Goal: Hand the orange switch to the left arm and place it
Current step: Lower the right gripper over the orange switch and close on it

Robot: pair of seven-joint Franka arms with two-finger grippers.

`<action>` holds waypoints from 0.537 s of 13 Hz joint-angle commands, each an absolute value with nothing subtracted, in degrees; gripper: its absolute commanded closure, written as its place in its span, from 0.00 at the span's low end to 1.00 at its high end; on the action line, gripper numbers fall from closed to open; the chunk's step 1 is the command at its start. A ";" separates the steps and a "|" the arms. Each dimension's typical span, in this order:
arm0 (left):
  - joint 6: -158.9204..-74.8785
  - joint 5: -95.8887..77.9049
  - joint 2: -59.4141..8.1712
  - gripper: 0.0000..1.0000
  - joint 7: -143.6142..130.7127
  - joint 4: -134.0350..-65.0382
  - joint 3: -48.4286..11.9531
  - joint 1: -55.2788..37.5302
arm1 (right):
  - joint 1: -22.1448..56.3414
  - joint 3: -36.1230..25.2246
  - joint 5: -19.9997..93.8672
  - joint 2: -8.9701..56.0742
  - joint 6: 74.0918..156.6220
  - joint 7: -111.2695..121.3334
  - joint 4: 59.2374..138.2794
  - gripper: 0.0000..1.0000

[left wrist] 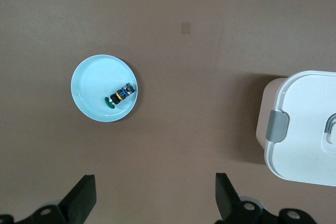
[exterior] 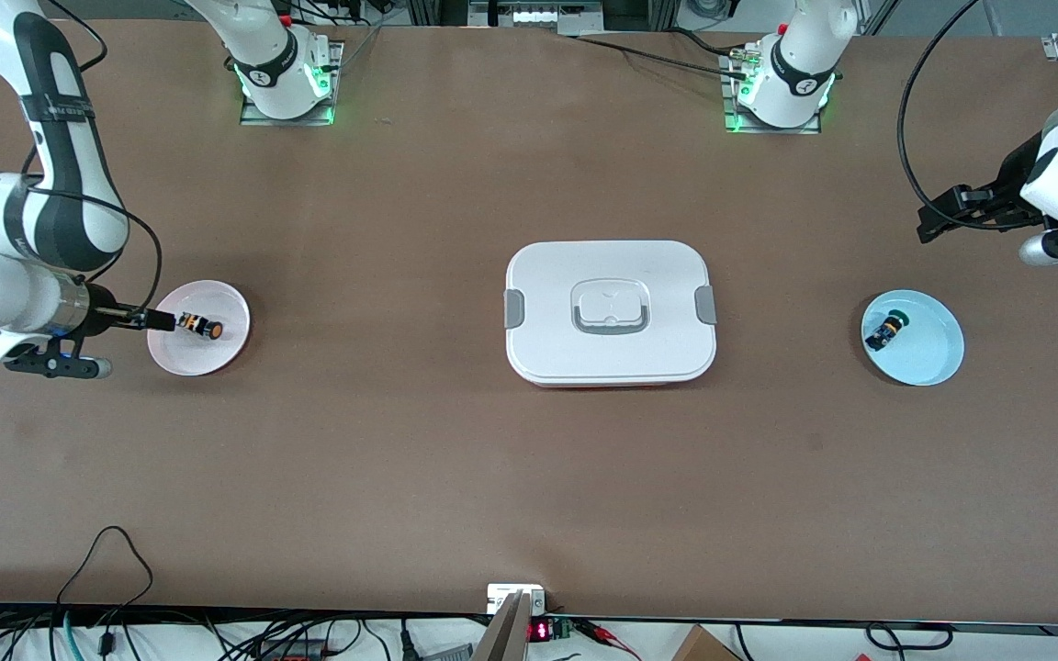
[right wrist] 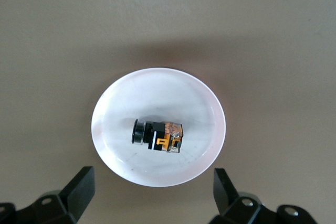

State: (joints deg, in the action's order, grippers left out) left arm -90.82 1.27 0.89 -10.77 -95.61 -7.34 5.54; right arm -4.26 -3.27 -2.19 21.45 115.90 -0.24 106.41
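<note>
The orange switch (exterior: 200, 325) lies on its side on a small pink plate (exterior: 208, 360) toward the right arm's end of the table. In the right wrist view the switch (right wrist: 157, 135) lies in the middle of the plate (right wrist: 157, 90). My right gripper (exterior: 158, 319) hangs open and empty over the plate's rim, its fingers apart (right wrist: 152, 177). The white box (exterior: 547, 275) stands shut in the middle of the table. My left gripper (exterior: 938, 220) is open and empty, up in the air over the left arm's end of the table (left wrist: 155, 182).
A light blue plate (exterior: 931, 353) toward the left arm's end holds a green-capped switch (exterior: 885, 330). Both also show in the left wrist view, the plate (left wrist: 92, 82) and the switch (left wrist: 119, 96), with the box's corner (left wrist: 310, 129). Cables lie along the table's front edge.
</note>
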 commanded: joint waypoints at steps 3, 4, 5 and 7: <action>-89.38 0.09 0.18 0.00 -10.37 -93.96 -7.47 5.89 | -4.66 -2.90 -1.85 23.56 124.33 -1.93 112.04 0.00; -89.38 0.09 0.18 0.00 -10.37 -93.96 -7.47 5.98 | -4.57 -2.90 -1.85 23.64 126.45 -1.93 113.19 0.00; -89.38 0.09 0.18 0.00 -10.37 -93.96 -7.47 5.98 | -4.48 -2.90 -1.85 23.56 127.69 -2.19 113.99 0.00; -89.38 0.09 0.18 0.00 -10.37 -94.04 -7.47 5.98 | -4.57 -2.90 -1.85 24.34 129.72 -2.29 114.52 0.00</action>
State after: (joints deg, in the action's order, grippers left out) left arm -90.82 1.27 0.89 -10.77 -95.61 -7.34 5.55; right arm -4.25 -3.25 -2.17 24.98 127.60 -1.50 112.99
